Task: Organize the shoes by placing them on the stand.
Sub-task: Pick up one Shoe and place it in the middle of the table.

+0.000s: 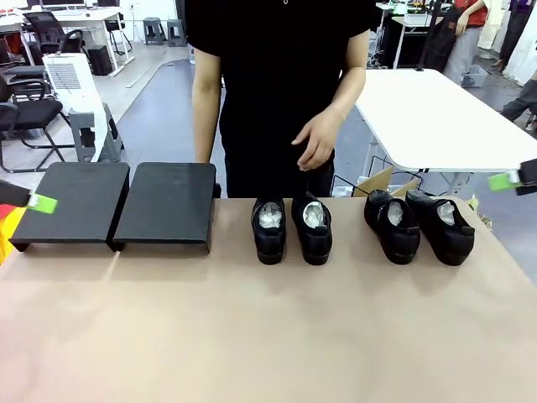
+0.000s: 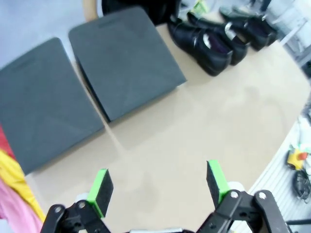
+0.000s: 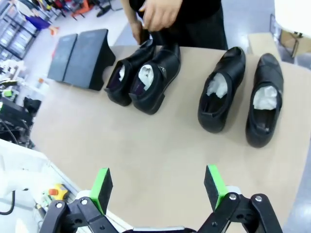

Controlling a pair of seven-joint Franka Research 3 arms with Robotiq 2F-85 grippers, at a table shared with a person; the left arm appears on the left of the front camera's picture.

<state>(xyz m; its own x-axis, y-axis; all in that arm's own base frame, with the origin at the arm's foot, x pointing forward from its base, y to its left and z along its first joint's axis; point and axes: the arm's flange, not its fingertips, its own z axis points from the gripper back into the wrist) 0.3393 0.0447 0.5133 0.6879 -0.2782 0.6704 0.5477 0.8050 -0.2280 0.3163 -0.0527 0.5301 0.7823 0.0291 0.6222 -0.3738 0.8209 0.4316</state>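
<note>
1. A tan table (image 1: 268, 336) fills the foreground of an open office. Beyond its far edge we see grey floor, a white table (image 1: 436, 117) and black office chairs (image 1: 29, 113).
2. A person in black stands at the far edge, cut off above the chest by the top of the picture. One hand (image 1: 319, 138) hangs loosely curled over the toes of the middle pair (image 1: 269, 231). We cannot tell whether it touches them.
3. The stand (image 1: 168, 206) sits at the table's far left corner, its two platforms side by side with a narrow gap between them. Its legs are mostly hidden under the tops.
4. The shoes (image 1: 312, 228), four in all, rest on the table along the far edge, toes toward the person's side and white paper in their openings. The middle pair stands close together just right of the stand. The second pair (image 1: 443, 225) lies toward the far right corner, slightly angled.
5. The left gripper (image 2: 157, 180) hovers over bare table near the stand, its jaws spread wide with nothing between them. The front view cuts it off at one green pad.
6. The right gripper (image 3: 156, 180) hangs over the table's near side, facing the shoes, likewise wide open and holding nothing.
7. The left wrist view is soft, so the farther shoes smear together there. A yellow and red cloth (image 2: 14, 184) shows at that picture's edge, and we cannot make out what it is.
</note>
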